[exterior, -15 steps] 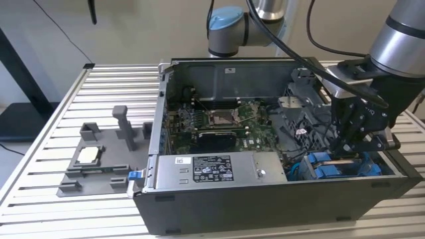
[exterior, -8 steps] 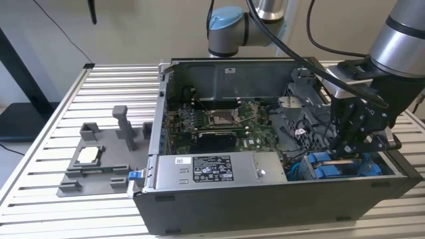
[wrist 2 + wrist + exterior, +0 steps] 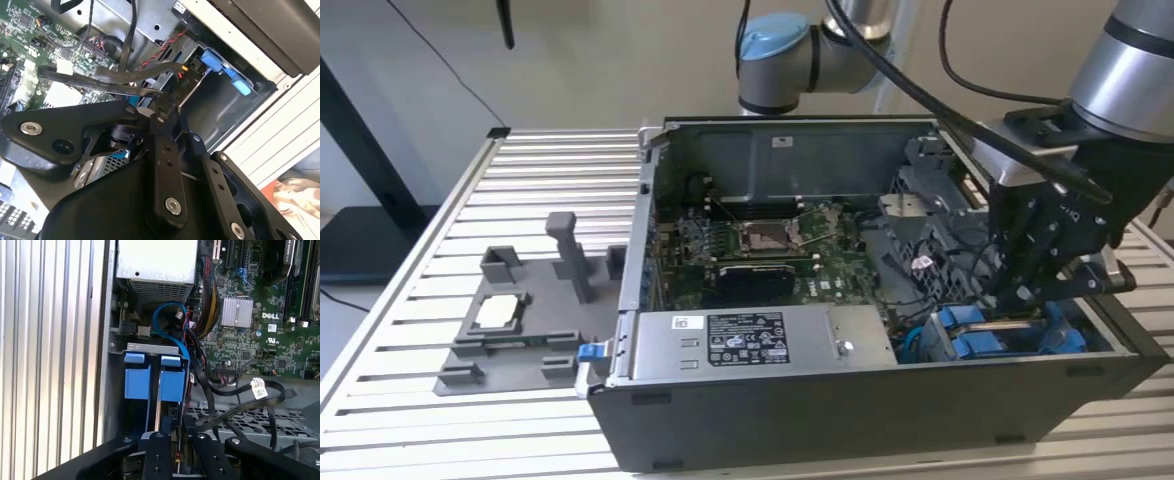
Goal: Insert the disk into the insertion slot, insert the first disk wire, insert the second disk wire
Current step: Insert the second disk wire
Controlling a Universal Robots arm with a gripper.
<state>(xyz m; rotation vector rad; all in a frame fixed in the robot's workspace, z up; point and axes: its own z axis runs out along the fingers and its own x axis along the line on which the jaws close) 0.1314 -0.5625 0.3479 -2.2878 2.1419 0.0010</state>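
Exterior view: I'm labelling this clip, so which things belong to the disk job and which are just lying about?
Job: gripper; drive cage with blue fittings; black cables.
Lying about: grey holder on the table; grey box with white sticker; circuit board.

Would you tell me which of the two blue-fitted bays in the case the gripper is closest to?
The gripper is closest to the bay nearer the power supply; the other bay sits at the exterior view's right.

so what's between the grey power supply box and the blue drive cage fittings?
In the first wrist view: a looped blue cable between the power supply box and the blue fittings.
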